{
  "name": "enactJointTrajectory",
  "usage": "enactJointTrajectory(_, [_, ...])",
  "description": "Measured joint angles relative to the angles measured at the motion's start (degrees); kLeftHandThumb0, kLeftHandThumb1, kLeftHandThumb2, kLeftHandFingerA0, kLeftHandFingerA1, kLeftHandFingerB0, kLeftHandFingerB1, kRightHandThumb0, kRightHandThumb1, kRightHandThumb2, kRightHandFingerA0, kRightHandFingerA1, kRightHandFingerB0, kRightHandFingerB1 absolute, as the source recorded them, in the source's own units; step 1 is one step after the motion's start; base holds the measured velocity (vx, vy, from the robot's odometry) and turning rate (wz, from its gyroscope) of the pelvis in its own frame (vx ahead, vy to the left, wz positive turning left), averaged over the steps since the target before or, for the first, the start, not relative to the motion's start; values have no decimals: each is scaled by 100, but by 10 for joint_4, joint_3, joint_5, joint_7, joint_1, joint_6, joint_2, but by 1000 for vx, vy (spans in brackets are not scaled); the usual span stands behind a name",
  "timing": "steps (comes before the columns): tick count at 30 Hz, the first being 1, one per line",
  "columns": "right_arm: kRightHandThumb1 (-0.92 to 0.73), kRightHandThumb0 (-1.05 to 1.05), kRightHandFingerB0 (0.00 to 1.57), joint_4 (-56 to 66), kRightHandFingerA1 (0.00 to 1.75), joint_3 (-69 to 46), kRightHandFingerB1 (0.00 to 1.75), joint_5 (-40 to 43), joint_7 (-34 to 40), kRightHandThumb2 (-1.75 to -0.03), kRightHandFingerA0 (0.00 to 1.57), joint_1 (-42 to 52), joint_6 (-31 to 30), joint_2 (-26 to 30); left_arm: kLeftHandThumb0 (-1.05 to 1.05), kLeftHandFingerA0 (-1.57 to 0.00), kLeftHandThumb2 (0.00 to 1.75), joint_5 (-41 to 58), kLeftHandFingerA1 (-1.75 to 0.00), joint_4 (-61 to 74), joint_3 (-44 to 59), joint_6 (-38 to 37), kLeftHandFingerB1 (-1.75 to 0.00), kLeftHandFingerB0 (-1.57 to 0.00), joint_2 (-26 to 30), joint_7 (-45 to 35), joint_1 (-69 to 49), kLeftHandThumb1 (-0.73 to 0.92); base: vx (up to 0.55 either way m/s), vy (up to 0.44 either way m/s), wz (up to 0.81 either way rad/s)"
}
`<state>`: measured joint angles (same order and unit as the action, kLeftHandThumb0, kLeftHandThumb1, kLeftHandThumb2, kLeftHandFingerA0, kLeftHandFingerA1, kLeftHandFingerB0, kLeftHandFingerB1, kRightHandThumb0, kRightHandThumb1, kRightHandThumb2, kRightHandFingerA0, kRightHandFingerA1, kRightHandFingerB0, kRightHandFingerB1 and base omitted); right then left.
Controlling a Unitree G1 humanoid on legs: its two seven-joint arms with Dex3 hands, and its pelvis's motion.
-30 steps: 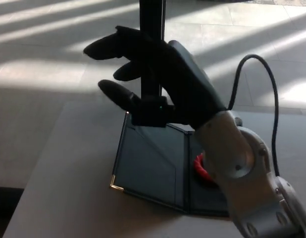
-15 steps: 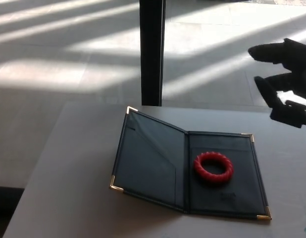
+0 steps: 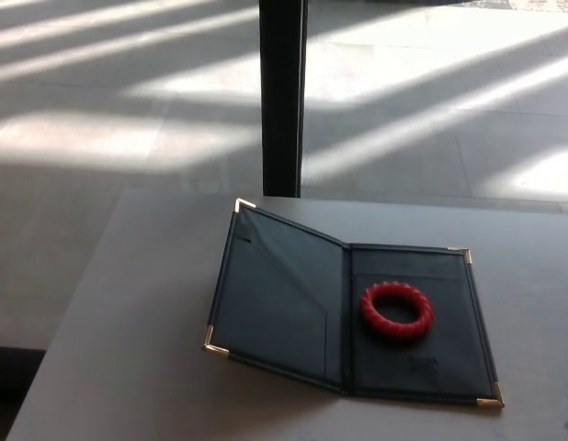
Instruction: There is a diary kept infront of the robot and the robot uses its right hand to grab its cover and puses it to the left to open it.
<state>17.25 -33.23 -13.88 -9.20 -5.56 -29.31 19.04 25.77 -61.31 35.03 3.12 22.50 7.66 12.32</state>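
Robot hand out of view; diary lying open

Neither robot hand is showing in the head view, so no grip state can be told. The diary (image 3: 348, 312) is lying open on the table (image 3: 128, 312), its left cover (image 3: 275, 294) tilting up slightly. A red ring (image 3: 397, 310) is resting on the right inner panel. A dark post (image 3: 282, 92) is standing behind the table.

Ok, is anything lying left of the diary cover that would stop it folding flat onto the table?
Nothing visible does. The cover is already swung left, slightly raised off the table, and the bare tabletop beside it holds nothing. The only other thing is a red ring on the right half. Neither hand is in view.
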Motion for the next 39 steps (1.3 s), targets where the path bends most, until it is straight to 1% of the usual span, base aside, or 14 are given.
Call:
enactJointTrajectory(4, [-71,-87,75,-41,103,-63,89,12,4,-63,81,35,19,6,-92,-57,95,0,-101,0,1,0,-87,-48,0,0,-1,92,0,0,0])
enactJointTrajectory(5, [-55,-90,75,-55,105,-87,92,17,6,-105,84,47,25,8,-93,-61,94,0,-103,0,1,0,-88,-49,0,0,-2,92,0,0,0])
enactJointTrajectory(6, [-70,-87,74,-66,104,-108,92,22,8,-62,83,57,31,8,-93,-59,95,0,-103,0,2,0,-88,-48,0,0,-2,92,0,0,0])
enactJointTrajectory(10, [-74,-90,73,-103,109,-171,96,38,16,-62,72,82,51,8,-92,-55,97,0,-105,-1,5,0,-87,-44,0,2,-5,92,0,0,0])
enactJointTrajectory(11, [-56,-91,75,-124,110,-200,96,46,22,-105,72,96,64,8,-91,-55,98,1,-102,-1,8,0,-86,-45,0,2,-6,92,0,0,0])
enactJointTrajectory(12, [-56,-91,75,-137,110,-216,96,51,27,-105,72,103,71,8,-91,-55,98,1,-102,-2,10,0,-86,-45,0,3,-8,92,0,0,0])
enactJointTrajectory(13, [-71,-88,79,-150,128,-228,104,54,31,-63,80,110,78,7,-91,-53,98,1,-102,-2,11,0,-86,-45,0,3,-9,92,0,0,0])
enactJointTrajectory(26, [-71,-84,53,-370,125,-328,116,125,67,-67,87,102,174,-15,-91,-45,101,2,-98,-4,19,0,-80,-38,0,3,-18,92,0,0,0])
enactJointTrajectory(32, [-71,-85,60,-427,129,-356,119,170,77,-67,84,81,213,-35,-92,-47,98,2,-98,-7,20,0,-82,-40,0,3,-18,92,0,0,0])
enactJointTrajectory(33, [-50,-86,66,-431,118,-359,104,178,78,-98,94,80,217,-38,-92,-51,97,2,-99,-7,20,0,-82,-42,0,3,-18,92,0,0,0])
enactJointTrajectory(35, [-68,-84,62,-439,126,-363,112,193,82,-68,90,78,229,-43,-92,-51,97,2,-100,-9,21,0,-84,-43,0,2,-19,92,0,0,0])
enactJointTrajectory(37, [-68,-87,66,-446,121,-364,112,206,85,-66,89,76,239,-43,-91,-50,99,2,-99,-10,23,0,-83,-42,0,3,-20,92,0,0,0])
enactJointTrajectory(38, [-68,-87,70,-451,122,-364,112,215,88,-66,89,75,248,-43,-88,-51,126,3,-93,-10,25,0,-81,-46,0,3,-21,88,0,0,0])
enactJointTrajectory(39, [-68,-88,68,-454,122,-362,111,222,90,-65,89,76,254,-43,-93,-49,104,3,-99,-11,26,0,-82,-42,0,3,-22,92,0,0,0])
